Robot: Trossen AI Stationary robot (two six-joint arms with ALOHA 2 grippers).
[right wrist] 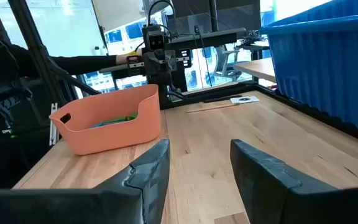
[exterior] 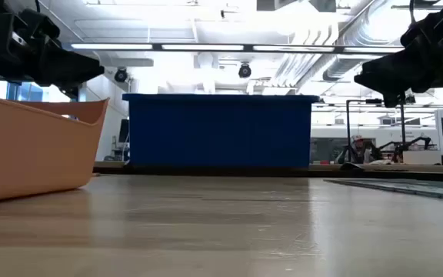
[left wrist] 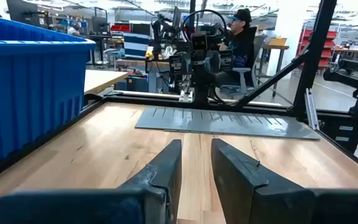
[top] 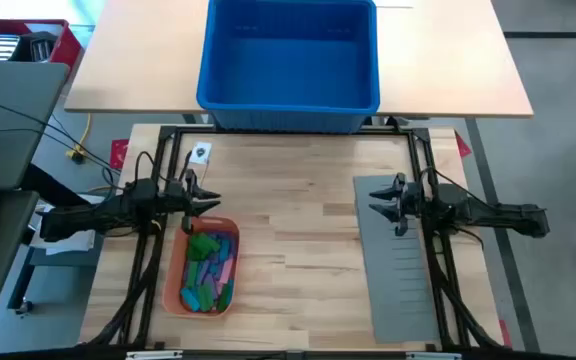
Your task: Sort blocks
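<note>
Orange tray [top: 173,290] holds the blocks [top: 211,268]; blue bin [top: 288,62] apart.

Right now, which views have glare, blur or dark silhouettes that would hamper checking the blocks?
Low view: ceiling lights blow out, both arms are black silhouettes, and the tray wall hides the blocks. High view: evenly lit, blocks clear. Left wrist view: fingers are soft. Right wrist view: bright windows behind the tray.

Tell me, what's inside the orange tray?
The orange tray holds a heap of small blocks in green, pink, purple and blue. They lie piled on each other, so the ones underneath and the tray's floor are hidden.
</note>
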